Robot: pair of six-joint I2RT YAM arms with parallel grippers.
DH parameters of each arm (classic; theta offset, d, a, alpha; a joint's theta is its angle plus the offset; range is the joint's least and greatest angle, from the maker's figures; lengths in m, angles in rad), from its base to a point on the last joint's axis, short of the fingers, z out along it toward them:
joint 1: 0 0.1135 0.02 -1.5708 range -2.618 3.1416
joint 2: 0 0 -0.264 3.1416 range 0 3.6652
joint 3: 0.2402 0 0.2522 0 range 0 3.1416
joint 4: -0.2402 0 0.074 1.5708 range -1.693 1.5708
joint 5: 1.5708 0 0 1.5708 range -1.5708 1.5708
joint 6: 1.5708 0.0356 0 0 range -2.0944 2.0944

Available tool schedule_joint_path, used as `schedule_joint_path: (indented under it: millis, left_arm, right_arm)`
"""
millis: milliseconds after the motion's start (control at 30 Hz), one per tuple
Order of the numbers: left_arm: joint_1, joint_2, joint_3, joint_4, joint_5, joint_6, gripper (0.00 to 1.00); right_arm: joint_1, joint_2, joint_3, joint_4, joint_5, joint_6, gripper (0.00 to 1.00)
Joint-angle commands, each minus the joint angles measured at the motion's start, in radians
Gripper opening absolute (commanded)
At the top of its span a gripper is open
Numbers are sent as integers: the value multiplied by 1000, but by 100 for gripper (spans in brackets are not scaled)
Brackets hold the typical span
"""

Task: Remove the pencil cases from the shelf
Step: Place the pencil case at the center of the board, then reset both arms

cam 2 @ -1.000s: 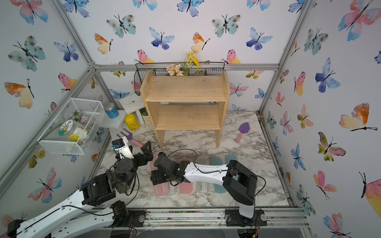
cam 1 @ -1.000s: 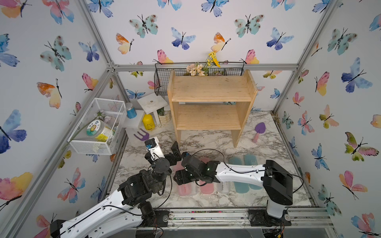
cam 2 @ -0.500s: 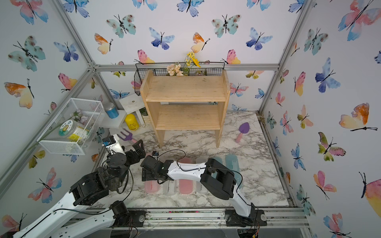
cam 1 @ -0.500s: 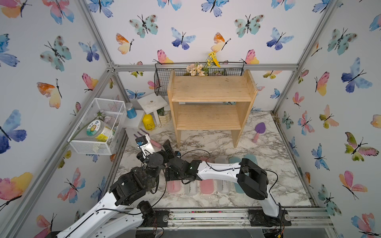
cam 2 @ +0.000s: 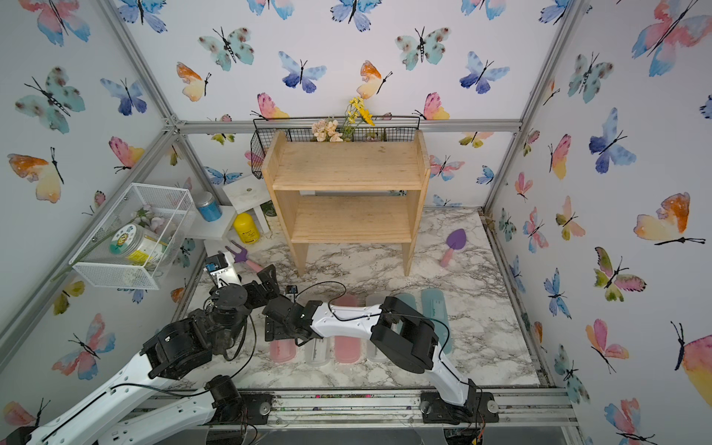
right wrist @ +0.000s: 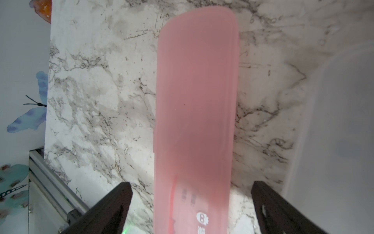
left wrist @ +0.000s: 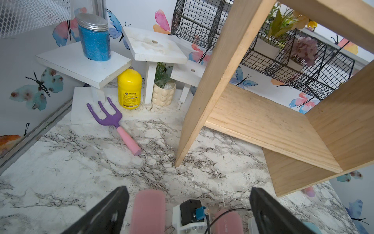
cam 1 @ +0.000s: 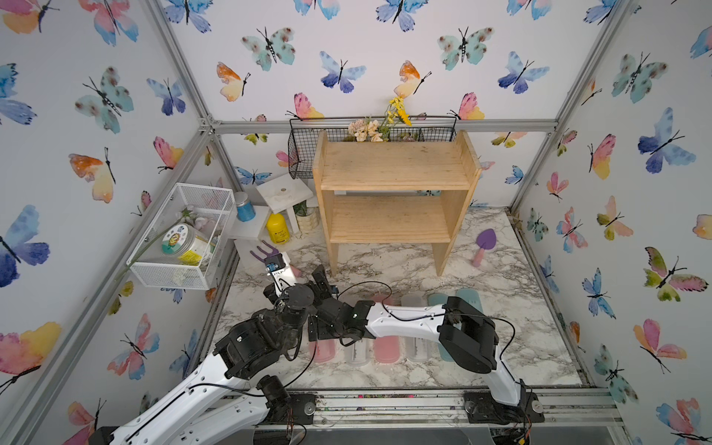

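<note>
Pink, frosted-white and teal cases (cam 1: 386,348), six in all, lie side by side in a row on the marble table (cam 1: 385,269), in front of the pine shelf (cam 1: 393,165) and partly under the right arm (cam 1: 408,319). Right claw (right wrist: 190,188): spread wide astride the end pink case (right wrist: 194,121), fingers (right wrist: 113,202) clear of it. Left claw (left wrist: 189,191): released, holding nothing, near the shelf's leg.

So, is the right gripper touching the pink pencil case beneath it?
Apart. The right wrist view shows the right gripper open, marble showing between each finger and the pink pencil case.
</note>
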Motion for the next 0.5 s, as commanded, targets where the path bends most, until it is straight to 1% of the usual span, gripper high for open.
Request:
schedule_joint_path:
  millis: [0,100,167,233,300,333,400,467]
  left_arm:
    - [8,-28,-17,55,-16,62,99]
    - [45,-34,-48,119,-9,110,99]
    - [109,-29,-72,160,40,138,99]
    - [212,-14,-104,210,123,162,99]
    - [353,21,-136,255,219,174,99]
    - [409,42,-145,271,245,177,99]
    - [511,98,-169,319,260,190,99]
    - [564,151,-200,401,251,240,99]
  right_arm:
    - [-4,-153,-92,94,57,-82,99]
    - [-4,-302,-207,97,145,-142,99]
    - [-4,-422,-281,80,219,-183,99]
    - [-5,-542,-351,46,297,-224,99]
    - [-13,-669,-412,-12,372,-267,99]
    - [-24,-720,-431,-46,399,-280,99]
    - [-83,-834,-474,-114,426,-314,99]
    - [-165,-933,-520,-139,428,-362,99]
